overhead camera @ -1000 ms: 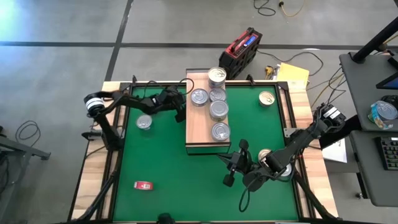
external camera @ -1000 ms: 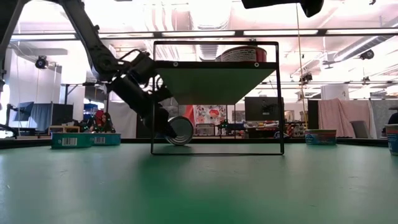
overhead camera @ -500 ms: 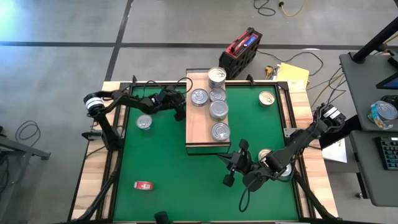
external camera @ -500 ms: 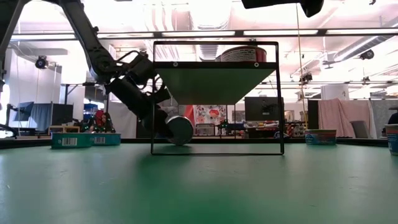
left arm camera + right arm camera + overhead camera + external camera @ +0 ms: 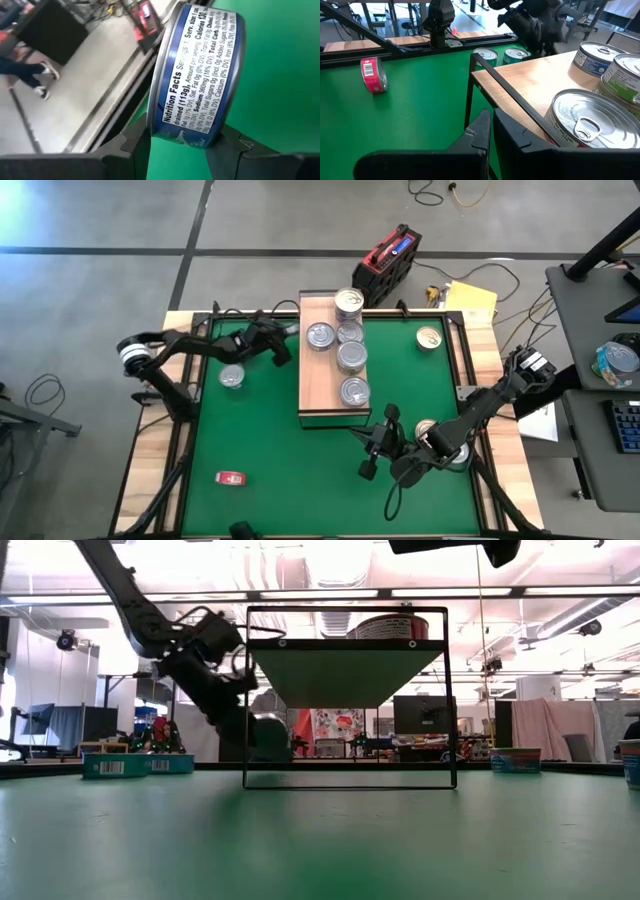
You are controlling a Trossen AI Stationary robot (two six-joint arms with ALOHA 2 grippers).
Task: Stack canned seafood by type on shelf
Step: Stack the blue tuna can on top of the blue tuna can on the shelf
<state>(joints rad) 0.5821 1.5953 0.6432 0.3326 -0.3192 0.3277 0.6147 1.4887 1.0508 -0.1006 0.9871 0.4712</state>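
Left gripper, from above, sits just beside the shelf at its left edge, and you see five tins on the board. In the left wrist view your fingers are clamped on a blue-labelled can over the green mat. In the low view that can is probably the dark shape under the shelf, while the right gripper, fingers closed on nothing, waits near the shelf's front corner.

the round blue-labelled metal tin has its lid turned out of sight in the left wrist view; in the low view it shows at the left gripper's fingertips.
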